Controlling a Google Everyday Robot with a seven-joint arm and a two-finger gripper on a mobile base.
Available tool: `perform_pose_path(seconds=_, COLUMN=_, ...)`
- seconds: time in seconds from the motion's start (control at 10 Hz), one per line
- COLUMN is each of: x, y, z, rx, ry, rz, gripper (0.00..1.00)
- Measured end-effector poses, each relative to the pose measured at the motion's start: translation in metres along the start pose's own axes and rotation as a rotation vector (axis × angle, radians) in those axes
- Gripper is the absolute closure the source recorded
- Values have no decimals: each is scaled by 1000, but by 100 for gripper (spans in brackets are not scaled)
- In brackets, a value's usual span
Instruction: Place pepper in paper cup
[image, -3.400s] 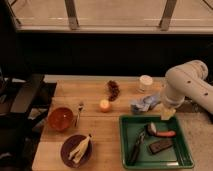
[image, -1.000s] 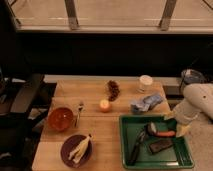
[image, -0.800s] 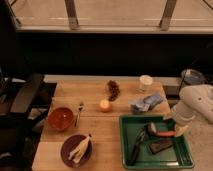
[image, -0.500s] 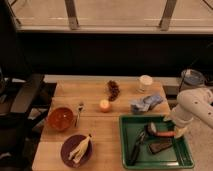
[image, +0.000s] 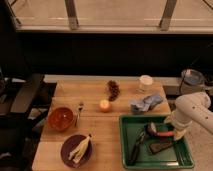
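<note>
My gripper (image: 178, 134), jaws spread, sits low in the green plastic tray (image: 185, 159), at the right end of the slim red-orange pepper (image: 162, 133). The short white paper cup (image: 145, 82) stands well apart.

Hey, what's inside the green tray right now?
The pepper, a black block and a black-handled tool lie in the green tray. The gripper hangs over its right side, covering the pepper's right end and the floor beneath.

Pepper (image: 164, 133): slim, red-orange, lying flat in the green tray (image: 150, 163), my gripper (image: 178, 135) at one end. Paper cup (image: 145, 83): white, upright, at the table (image: 100, 125) back edge.
</note>
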Motion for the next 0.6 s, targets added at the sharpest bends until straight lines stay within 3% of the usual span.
perform_pose_path(seconds=0.5, x=3, y=1, z=17, rx=19, ry=-25, rz=-2, gripper=35)
perform_pose_path(seconds=0.6, x=1, y=0, z=20, rx=22, ry=-39, rz=-5, gripper=39)
